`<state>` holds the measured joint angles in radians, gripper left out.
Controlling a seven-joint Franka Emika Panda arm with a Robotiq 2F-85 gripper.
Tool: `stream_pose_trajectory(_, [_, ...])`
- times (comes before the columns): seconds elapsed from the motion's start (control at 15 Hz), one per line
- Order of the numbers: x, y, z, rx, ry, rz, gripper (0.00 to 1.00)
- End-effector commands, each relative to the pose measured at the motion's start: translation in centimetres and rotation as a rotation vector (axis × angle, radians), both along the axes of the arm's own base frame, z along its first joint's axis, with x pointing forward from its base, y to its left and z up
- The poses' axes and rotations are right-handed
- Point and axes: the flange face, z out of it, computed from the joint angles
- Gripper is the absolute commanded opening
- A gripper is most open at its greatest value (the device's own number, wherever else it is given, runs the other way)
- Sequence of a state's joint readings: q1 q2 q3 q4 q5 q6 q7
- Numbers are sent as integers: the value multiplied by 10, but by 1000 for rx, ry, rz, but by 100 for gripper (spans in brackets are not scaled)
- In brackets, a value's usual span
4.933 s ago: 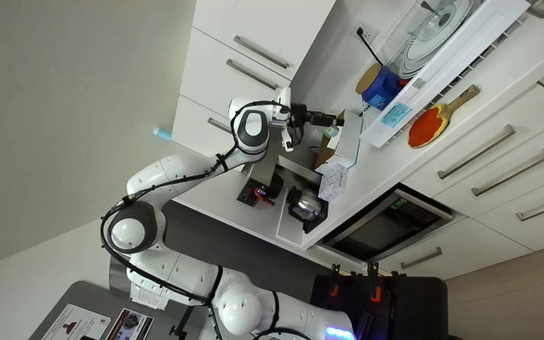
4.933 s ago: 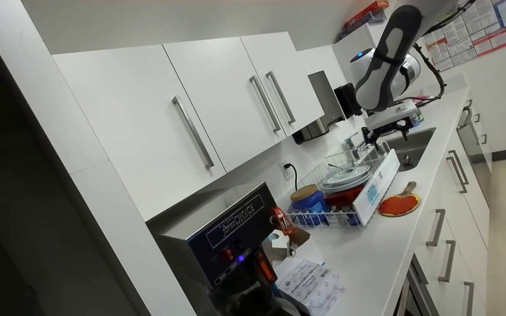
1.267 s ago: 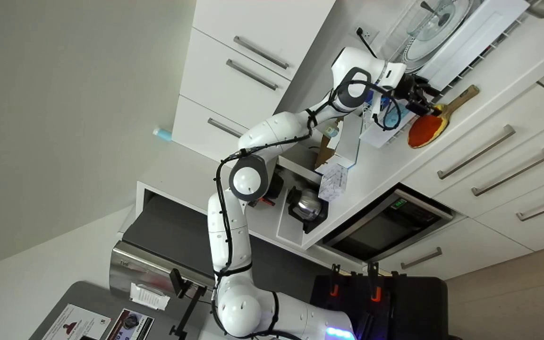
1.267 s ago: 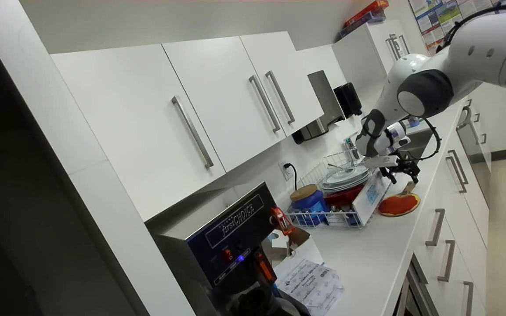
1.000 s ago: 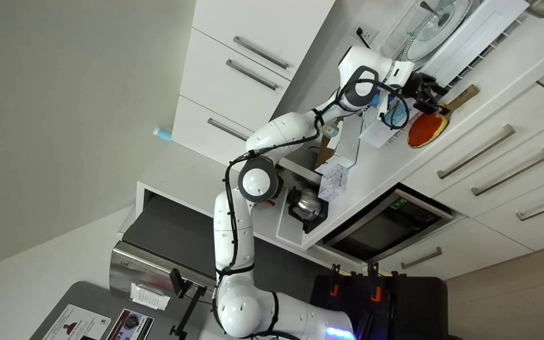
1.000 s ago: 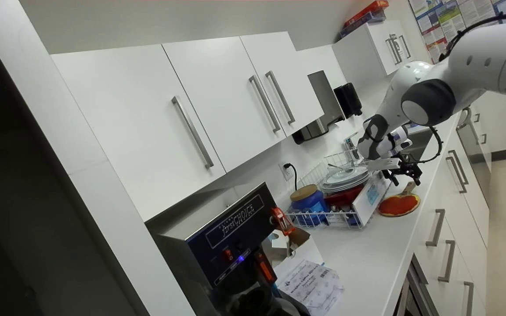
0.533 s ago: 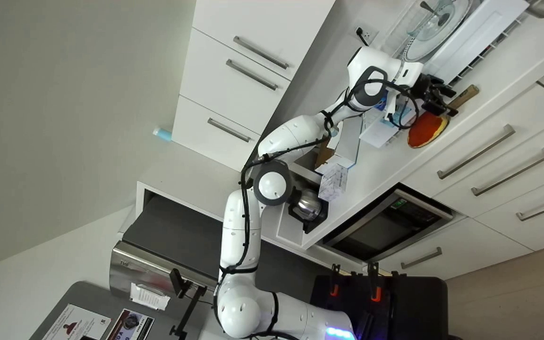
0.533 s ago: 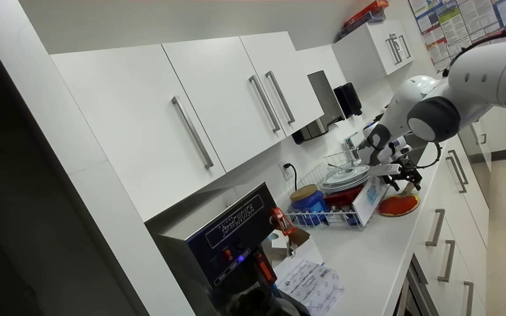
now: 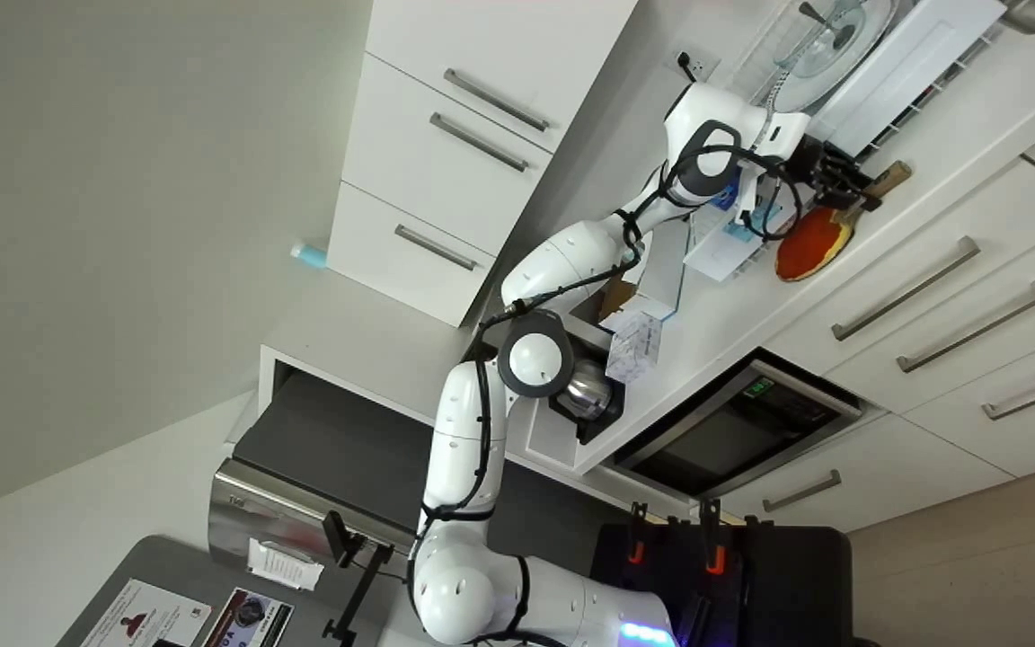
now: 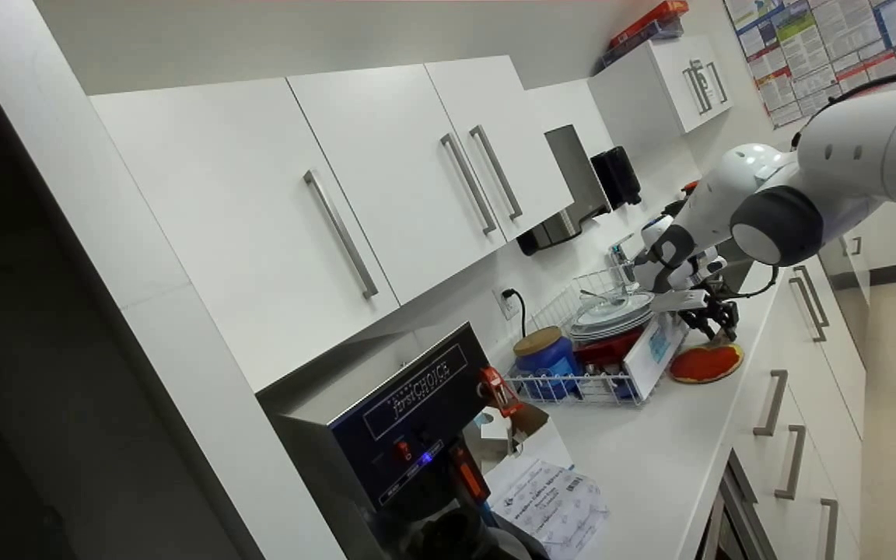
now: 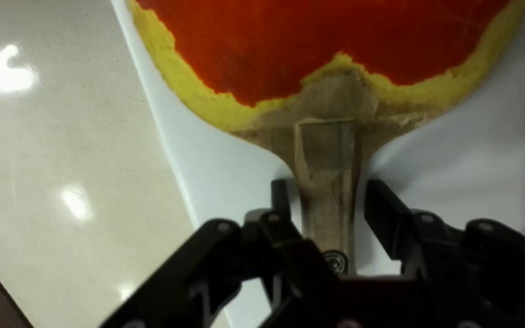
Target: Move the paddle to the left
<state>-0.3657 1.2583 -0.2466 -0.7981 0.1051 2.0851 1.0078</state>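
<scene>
Paddle (image 10: 706,363) with a round orange-red face, a ragged yellow rim and a light-brown wooden handle (image 11: 328,218) lies flat on the white tabletop (image 10: 650,459), between the front edge and a long white panel (image 10: 645,373). In the wrist view, you see the claw (image 11: 328,196) spread around the handle, just below the neck, with a thin gap at each side; it holds nothing.

The step in hand seems to be the grasp. Please keep the handle centred and close slowly, so that the paddle does not twist. Whether the black fingertips (image 11: 280,198) touch the tabletop, you cannot tell. The face is probably the heavier end, so lift only a little, away from the panel. Confirm first which way is meant by left.

On the handle you find a round black emblem (image 11: 335,262), not readable. The light-blue label (image 10: 659,342) on the panel and the print on the white package (image 10: 553,498) are also too small. On the dark-blue front of the metal machine (image 10: 417,397), you can read, it seems, "firstCHOICE".
</scene>
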Motion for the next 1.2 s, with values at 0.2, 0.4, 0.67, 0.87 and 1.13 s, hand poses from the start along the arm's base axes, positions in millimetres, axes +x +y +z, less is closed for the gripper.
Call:
stream_pose_trajectory(0.2, [6,4,5,3,27,-9,8])
stream_pose_trajectory(0.4, [2,3,19,42,43,3,7])
stream_pose_trajectory(0.67, [3,0,37,75,18,17,8])
stream_pose_trajectory(0.87, [5,-1,43,101,-13,48,8])
stream_pose_trajectory(1.13, [2,-8,51,163,-50,78,8])
